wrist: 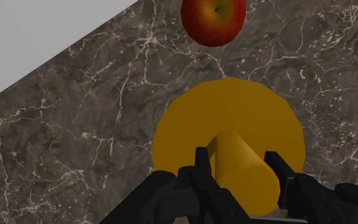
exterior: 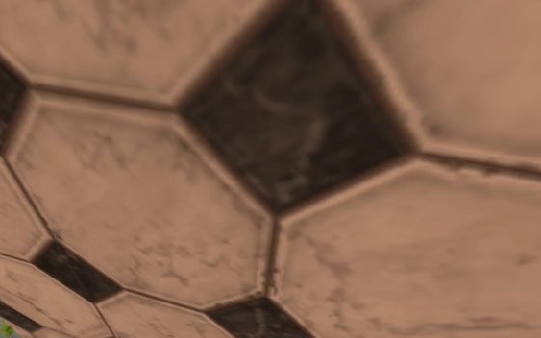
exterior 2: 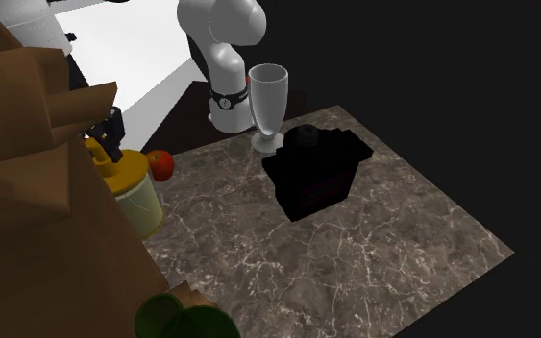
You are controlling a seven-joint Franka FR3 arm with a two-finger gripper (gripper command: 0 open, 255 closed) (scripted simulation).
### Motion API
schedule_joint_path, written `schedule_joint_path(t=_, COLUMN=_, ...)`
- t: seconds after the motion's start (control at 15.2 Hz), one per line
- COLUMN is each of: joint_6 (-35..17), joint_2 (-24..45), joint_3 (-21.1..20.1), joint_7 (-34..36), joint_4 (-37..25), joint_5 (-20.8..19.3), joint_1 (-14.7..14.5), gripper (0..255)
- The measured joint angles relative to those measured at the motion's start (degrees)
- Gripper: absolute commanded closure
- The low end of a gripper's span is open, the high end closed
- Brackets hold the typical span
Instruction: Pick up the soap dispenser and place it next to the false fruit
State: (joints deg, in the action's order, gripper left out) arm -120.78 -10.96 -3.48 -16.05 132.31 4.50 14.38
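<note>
Wrist view, jaws: black two-finger gripper (wrist: 238, 158) (exterior 2: 112, 130) clamped from both sides on the yellow pump stem (wrist: 241, 162).
Dispenser: pale-bodied soap dispenser with a round yellow cap (wrist: 190, 130) (exterior 2: 135, 192), upright at the left edge of the dark veined marble counter (exterior 2: 355, 259) in the second exterior view.
Fruit: round red fruit (wrist: 213, 20) (exterior 2: 161, 164) just beside the dispenser.
Right of them: clear stemmed glass (exterior 2: 269, 101), black boxy object (exterior 2: 316, 178).
Shoulder view: brown octagonal panels (exterior: 134, 202).

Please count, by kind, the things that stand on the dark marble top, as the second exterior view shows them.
Soap dispenser: 1
Red fruit: 1
Clear glass: 1
Black boxy object: 1
Green round object, partly hidden at the lower edge: 1
Total: 5
</note>
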Motion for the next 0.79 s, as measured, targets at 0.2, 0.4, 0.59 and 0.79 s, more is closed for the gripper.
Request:
schedule_joint_path(t=0.2, joint_6=-0.8, joint_2=0.3, joint_3=-0.1, joint_7=0.0, joint_4=0.5, joint_5=0.0, joint_1=0.0, gripper=255)
schedule_joint_path(t=0.4, joint_6=-0.9, joint_2=0.3, joint_3=-0.1, joint_7=0.0, joint_4=0.6, joint_5=0.0, joint_1=0.0, gripper=255)
schedule_joint_path(t=0.59, joint_6=-0.9, joint_2=0.3, joint_3=-0.1, joint_7=0.0, joint_4=0.6, joint_5=0.0, joint_1=-0.1, gripper=0)
schedule_joint_path(t=0.79, joint_6=-0.9, joint_2=0.3, joint_3=-0.1, joint_7=0.0, joint_4=0.6, joint_5=0.0, joint_1=-0.1, gripper=0)
